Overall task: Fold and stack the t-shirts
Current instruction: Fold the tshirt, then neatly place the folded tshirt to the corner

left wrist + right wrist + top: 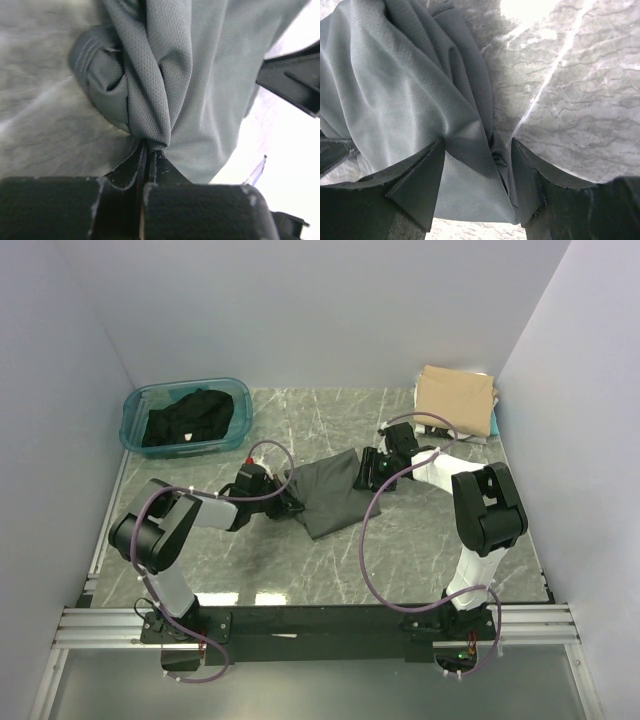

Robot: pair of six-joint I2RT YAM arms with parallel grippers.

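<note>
Charcoal-grey t-shirt (330,495): matt cloth; close up a fine pin-hole mesh knit, soft creases, stitched hem.
Bench (300,570) under it: smooth, marble-veined grey-green, polished enough to throw back light patches.
Left tool (146,152), at the shirt: matt black pads (200,210), grainy, edges scuffed pale.
Right tool (477,150): same matt black, rims chipped.
Tub (135,405), far-left of the shirt: translucent teal plastic, glossy. The black t-shirt (185,420) in it is dull cloth.
Tan t-shirt (455,390), far-right of the shirt: matt cloth, lying smooth.
Rail (300,625), on the shirt's near side: bare silvery metal, satin sheen.
</note>
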